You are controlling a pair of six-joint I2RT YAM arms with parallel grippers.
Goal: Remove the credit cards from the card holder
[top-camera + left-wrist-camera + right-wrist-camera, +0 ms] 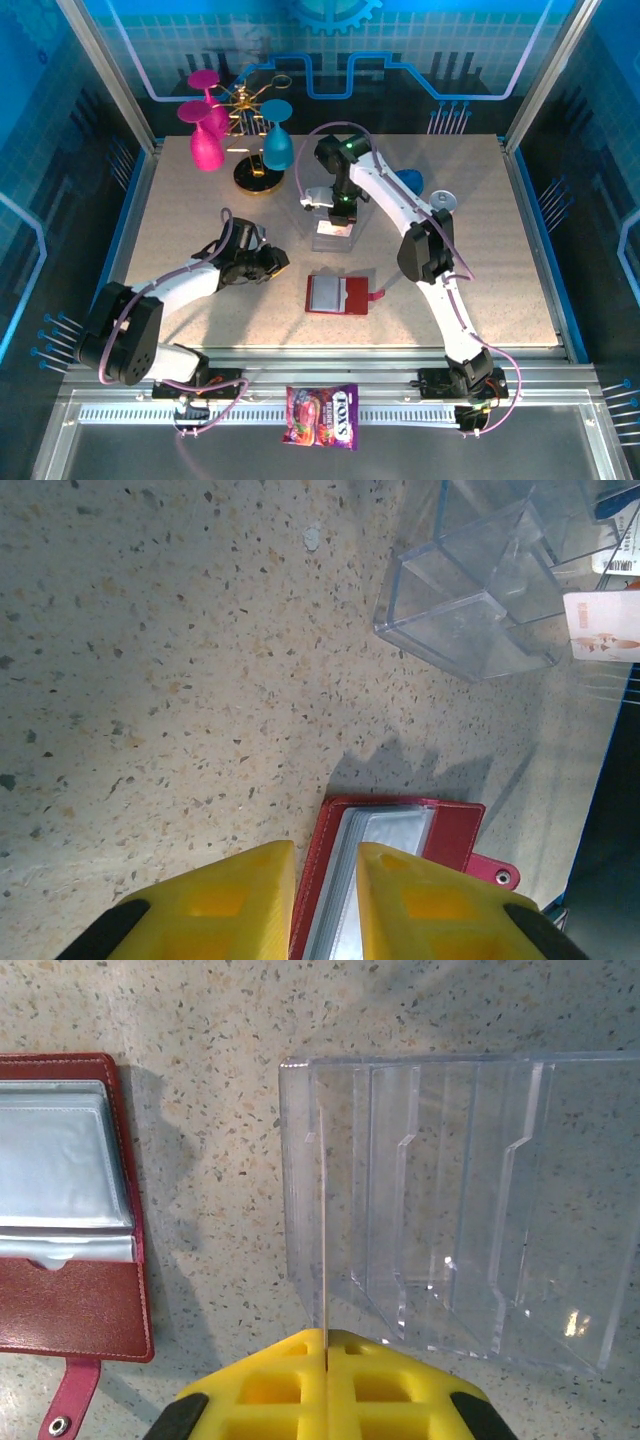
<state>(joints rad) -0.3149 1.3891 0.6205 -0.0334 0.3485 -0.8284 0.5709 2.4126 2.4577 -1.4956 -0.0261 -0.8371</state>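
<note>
- Far-left back of desk (190,210): pink glass (205,140) hung upside down from a gold stand (255,175), w/ a teal glass (277,142) just right of it.
- Left fingers (250,890) sat low over the desk, near the holder's left edge. They were slightly apart w/ a clear gap, nothing clamped btwn them.
- Candy bag (322,415) lay on the front rail, well apart from the rest.
- Card holder (338,295) lay open and flat near desk centre, red cover down, greyish sleeves (55,1170) facing up, snap tab (70,1410) sticking out on its right side in the top view.
- Clear rack (450,1210) w/ several slots stood just behind the holder, not touching it.
- Right fingers (260,1390) were pressed together on a pale pinkish card (600,625), edge-on in the wrist view, held upright over the rack's end nearest the holder. Can't tell if its lower edge was in a slot.
- Right of the arm: a blue object (410,180) and a small white disc (443,200), near the back.
</note>
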